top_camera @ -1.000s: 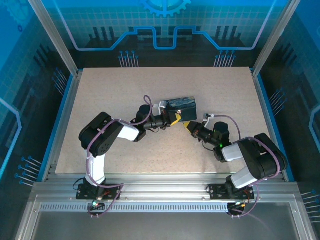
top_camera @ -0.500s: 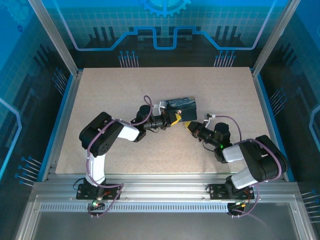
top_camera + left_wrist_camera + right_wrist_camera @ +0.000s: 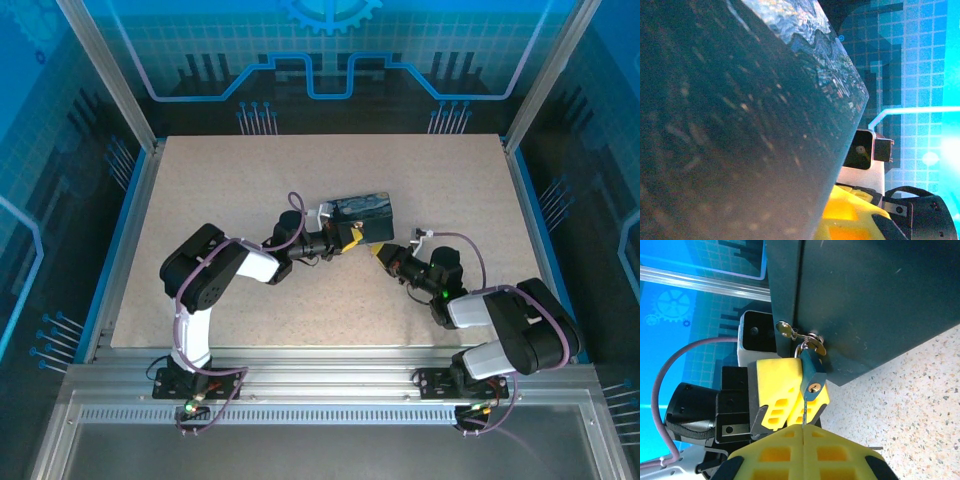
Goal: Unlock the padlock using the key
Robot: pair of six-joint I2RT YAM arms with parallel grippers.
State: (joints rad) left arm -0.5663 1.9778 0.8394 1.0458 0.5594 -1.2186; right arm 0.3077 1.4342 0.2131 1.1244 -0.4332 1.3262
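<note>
On the metal hasp [image 3: 799, 335] of a dark rectangular box [image 3: 875, 295] hangs the small blue padlock [image 3: 812, 371], with its round brass keyhole turned toward the right wrist camera. The left gripper [image 3: 352, 238] is clamped on the padlock body, one of its yellow fingers [image 3: 777, 390] on each side. The thin silver key [image 3: 803, 412] points up at the padlock's underside. Its tip lies just beside the keyhole, which is uncovered. The right gripper [image 3: 803, 432] pinches the key tight in the seam between its closed pads. The box rests near the middle of the speckled beige table [image 3: 230, 180].
</note>
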